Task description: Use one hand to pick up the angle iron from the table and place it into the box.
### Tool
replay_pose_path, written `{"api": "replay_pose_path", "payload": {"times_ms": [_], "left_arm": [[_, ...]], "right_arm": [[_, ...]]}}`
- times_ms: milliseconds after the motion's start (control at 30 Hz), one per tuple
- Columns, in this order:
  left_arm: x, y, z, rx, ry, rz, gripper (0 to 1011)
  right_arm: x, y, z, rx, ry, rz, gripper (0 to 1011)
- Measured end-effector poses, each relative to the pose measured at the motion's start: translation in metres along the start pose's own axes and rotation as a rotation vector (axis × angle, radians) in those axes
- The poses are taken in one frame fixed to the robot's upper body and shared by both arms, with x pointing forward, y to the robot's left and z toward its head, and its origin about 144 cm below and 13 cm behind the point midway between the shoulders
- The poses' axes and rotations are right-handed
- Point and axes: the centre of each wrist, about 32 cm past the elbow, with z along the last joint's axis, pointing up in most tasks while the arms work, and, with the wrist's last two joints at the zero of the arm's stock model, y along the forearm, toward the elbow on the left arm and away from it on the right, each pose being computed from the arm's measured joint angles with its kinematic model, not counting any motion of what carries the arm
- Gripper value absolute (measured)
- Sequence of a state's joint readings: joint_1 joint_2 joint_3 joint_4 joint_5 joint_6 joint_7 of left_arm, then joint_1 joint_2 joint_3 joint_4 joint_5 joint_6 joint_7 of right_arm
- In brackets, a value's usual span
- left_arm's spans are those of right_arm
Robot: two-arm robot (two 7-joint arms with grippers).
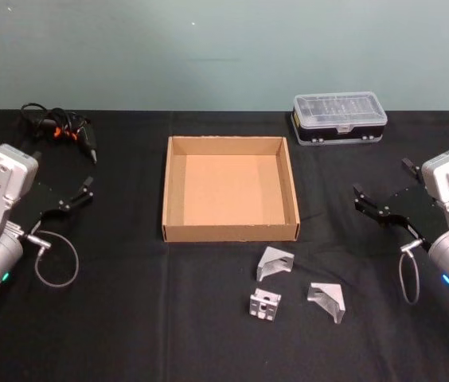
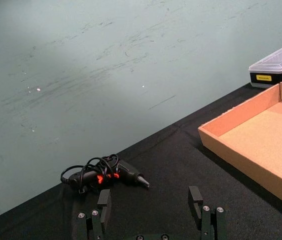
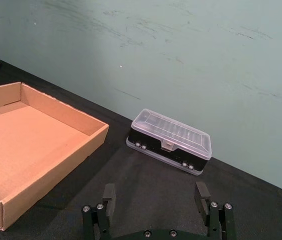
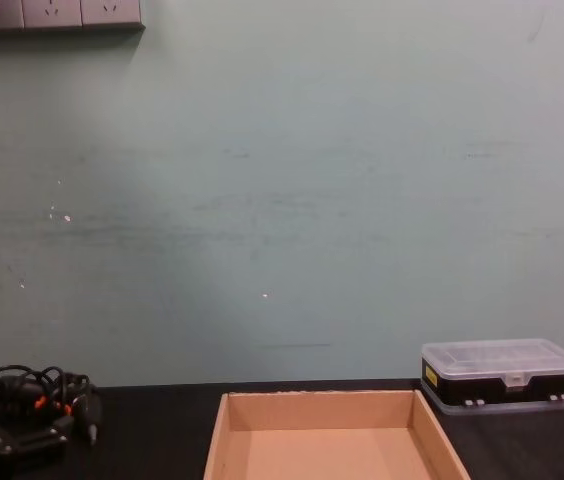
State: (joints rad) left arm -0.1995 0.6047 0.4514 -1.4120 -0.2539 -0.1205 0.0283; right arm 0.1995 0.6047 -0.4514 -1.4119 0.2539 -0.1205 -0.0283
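Head view: the left tool [image 1: 82, 195] and right tool [image 1: 383, 180] hover near opposite edges of the black desk [image 1: 129, 326], both spread wide and holding nothing. Three silver angle irons [image 1: 275, 263] lie on the desk just in front of the tan box [image 1: 228, 232], not touching it. Wrist views: each tool's fingers stand parted above the desk. Chest view: the box sits open-topped, centre.

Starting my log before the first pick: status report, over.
Both open: left claw parked left, right claw parked right. Three angle irons on table, near side of box, none inside. Nothing between them and box.
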Motion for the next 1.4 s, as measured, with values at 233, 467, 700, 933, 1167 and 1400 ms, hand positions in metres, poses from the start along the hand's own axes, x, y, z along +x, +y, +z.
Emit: {"api": "replay_pose_path", "payload": {"times_ms": [233, 467, 700, 933, 1167, 1400], "left_arm": [[0.0000, 0.0000, 0.0000, 0.000, 0.000, 0.000, 1011], [0.0000, 0.0000, 0.0000, 0.000, 0.000, 0.000, 1011], [0.0000, 0.0000, 0.0000, 0.000, 0.000, 0.000, 1011], [0.0000, 0.0000, 0.0000, 0.000, 0.000, 0.000, 1011], [0.0000, 0.0000, 0.0000, 0.000, 0.000, 0.000, 1011], [0.0000, 0.0000, 0.0000, 0.000, 0.000, 0.000, 1011]], "right_arm": [[0.0000, 0.0000, 0.0000, 0.000, 0.000, 0.000, 1004], [0.0000, 0.0000, 0.0000, 0.000, 0.000, 0.000, 1004], [0.0000, 0.0000, 0.0000, 0.000, 0.000, 0.000, 1004], [0.0000, 0.0000, 0.0000, 0.000, 0.000, 0.000, 1004], [0.0000, 0.0000, 0.0000, 0.000, 0.000, 0.000, 1004], [0.0000, 0.0000, 0.0000, 0.000, 0.000, 0.000, 1004]]}}
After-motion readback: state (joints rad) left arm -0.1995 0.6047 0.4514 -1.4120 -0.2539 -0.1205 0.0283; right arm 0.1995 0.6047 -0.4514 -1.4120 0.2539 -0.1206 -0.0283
